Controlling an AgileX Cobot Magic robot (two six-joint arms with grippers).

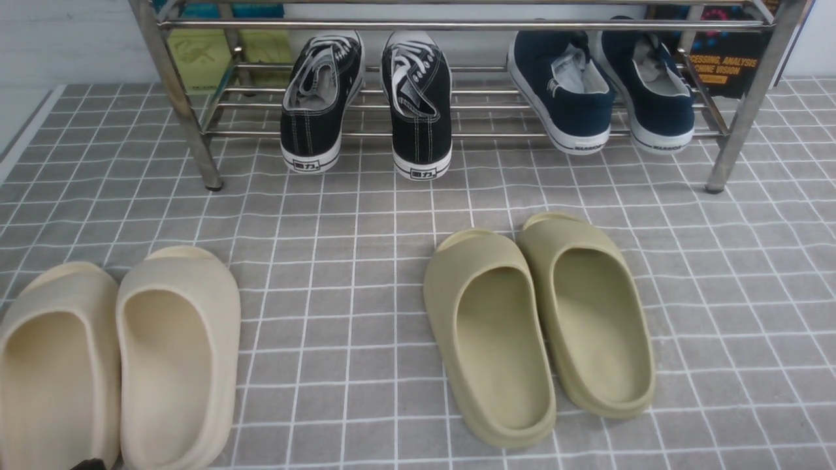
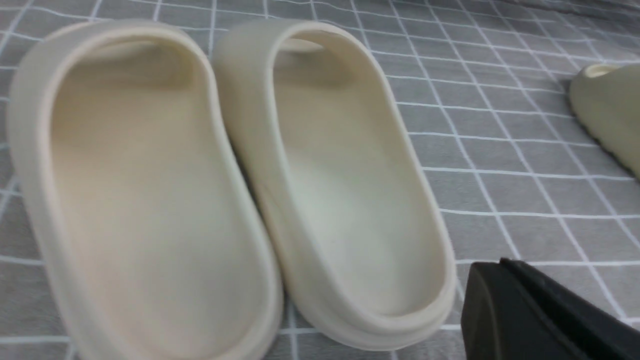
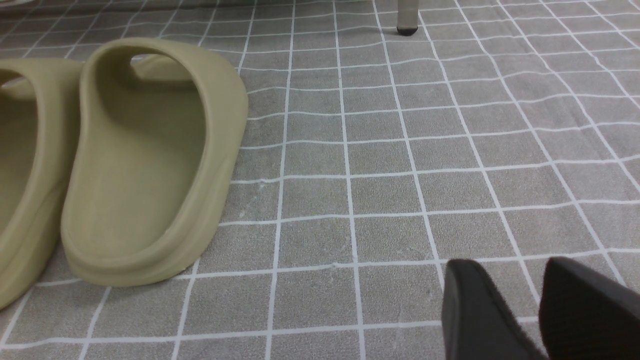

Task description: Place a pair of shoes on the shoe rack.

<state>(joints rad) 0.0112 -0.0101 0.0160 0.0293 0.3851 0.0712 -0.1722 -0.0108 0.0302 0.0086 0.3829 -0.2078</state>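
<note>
We see the pair of shoes (image 1: 366,104) on the lower shelf of the shoe rack (image 1: 457,26), at about eleven o'clock in the front view. Both black sneakers point inward with their heels hanging a little past the front bar, side by side but not touching; that heel-out placement would leave them easy to pull back out. We judge the task essentially done. At one o'clock on the same shelf sit the navy slip-ons (image 1: 601,91), heels out in the same way. Nearer to us on the checked grey mat (image 1: 339,274), the olive slides (image 1: 535,326) lie at five o'clock and the cream slides (image 1: 117,359) at seven o'clock, each pair set close together.

Our left gripper (image 2: 545,315) hangs just beside the cream slides, jaws pressed together and holding nothing. Our right gripper (image 3: 535,310) hovers low over bare mat near the olive slides, a narrow gap showing between its fingers, also empty. Neither touches any footwear, fitting arms parked clear after the work.
</note>
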